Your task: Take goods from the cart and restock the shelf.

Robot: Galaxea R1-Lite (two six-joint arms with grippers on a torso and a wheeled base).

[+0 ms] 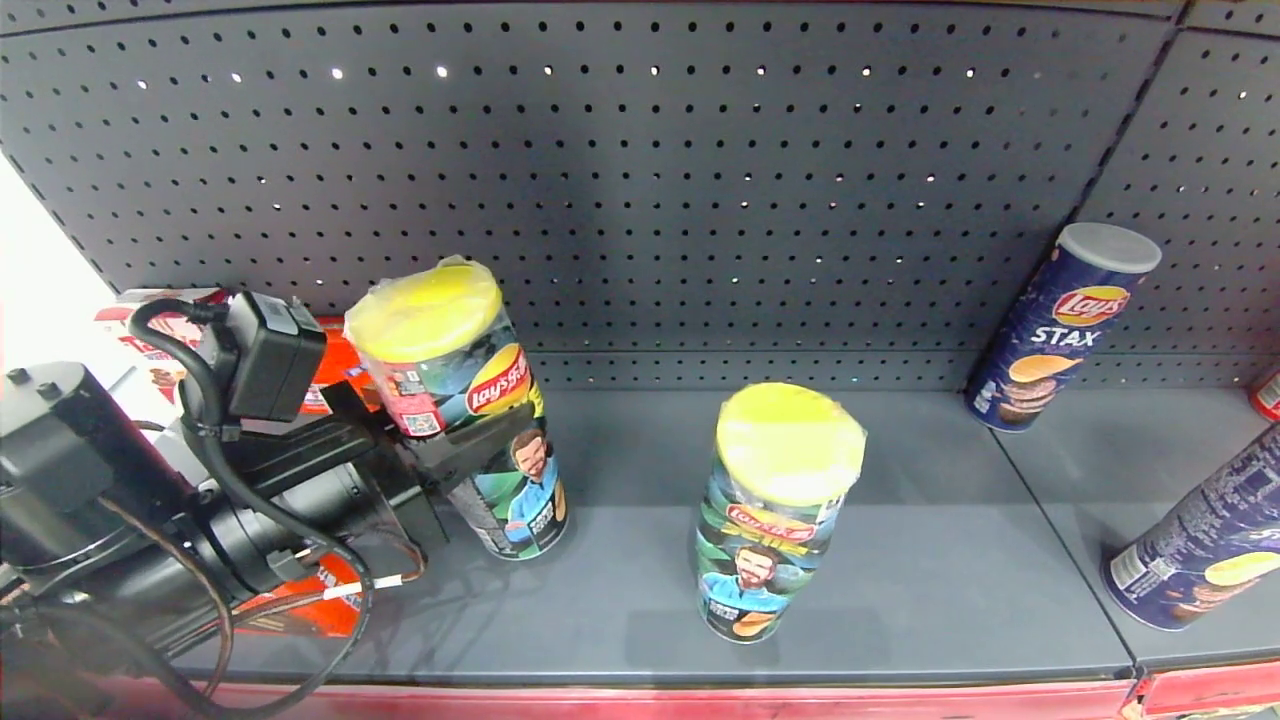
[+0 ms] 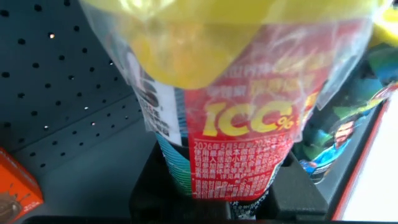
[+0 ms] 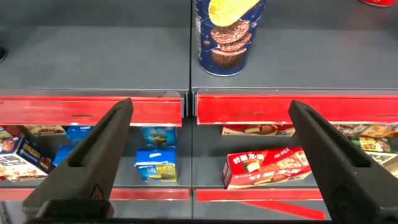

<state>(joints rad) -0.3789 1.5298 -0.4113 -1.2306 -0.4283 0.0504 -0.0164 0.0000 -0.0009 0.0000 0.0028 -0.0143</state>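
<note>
You have open shelf (image 1: 640, 470) along the back edge, from the yellow-lidded can (image 1: 440, 345) in your left claw (image 1: 465, 450) across to the leaning blue can (image 1: 1060, 330) at the back right. A second yellow-lidded can (image 1: 775, 510) stands near the front edge, mid-shelf, with bare gaps on either side. Orange boxes (image 1: 335, 370) crowd the back left corner.

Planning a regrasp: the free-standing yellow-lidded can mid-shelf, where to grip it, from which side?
Probably the yellow-lidded can at mid-body, jaws across its round wall, coming in level from the open front of the shelf. It stands upright, the pegboard closes the back, and its lid looks film-wrapped, a poor top hold.
</note>
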